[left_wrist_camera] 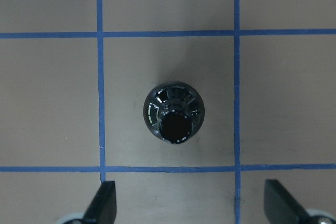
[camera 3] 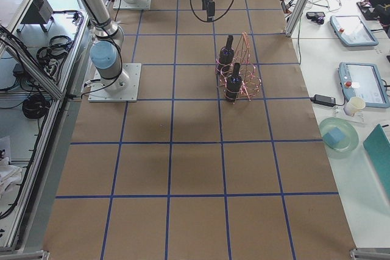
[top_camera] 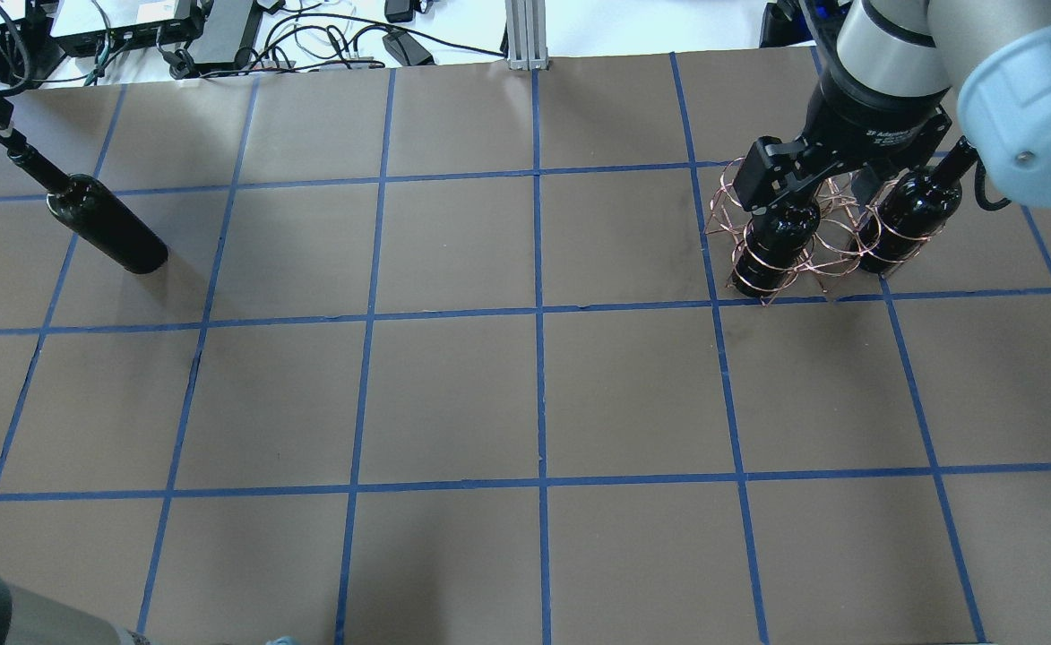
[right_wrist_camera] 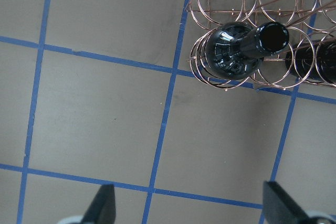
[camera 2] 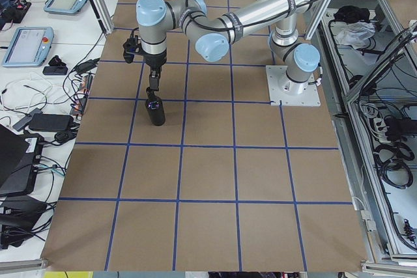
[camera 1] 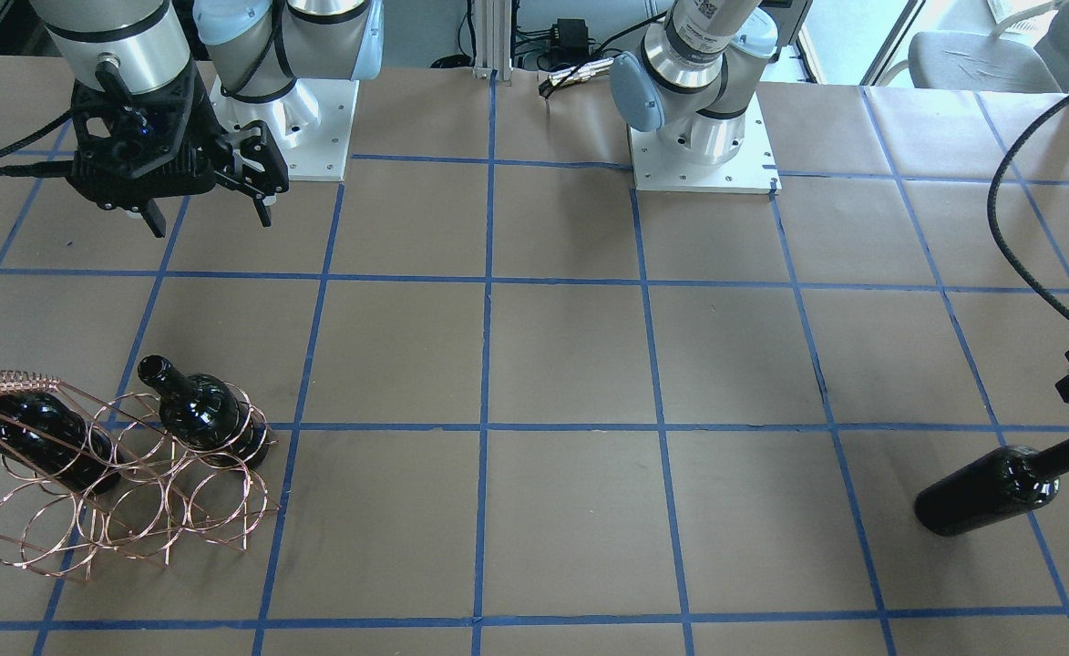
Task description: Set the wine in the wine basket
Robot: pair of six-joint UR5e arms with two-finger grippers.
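- By my read the job is two-thirds done: one stowed bottle [camera 1: 201,412] and a second stowed bottle [camera 1: 37,442] stand upright in the hoops of the basket [camera 1: 133,524], necks up
- What is left is the loose bottle [camera 1: 999,487]. It stands upright on the counter [camera 1: 570,364] far over on the robot's left, well apart from the basket (nearly the whole taped grid lies between them)
- Free hoops show in the basket, so I judge there is room for it
- My left jaws hang above the loose bottle, spread wide and holding nothing
- The left wrist view looks straight down on its mouth. The mouth sits between the two fingertips [left_wrist_camera: 105,203] side to side but ahead of them, so the neck is not yet inside the jaws
- In the left side view the jaws seem just over the mouth, and I cannot tell whether they touch it
- My right jaws are wide and empty too, up above the counter near the basket, on the robot's side of it
- I expect the next move to be lining the left jaws up around the neck, closing, then a long carry across to the basket
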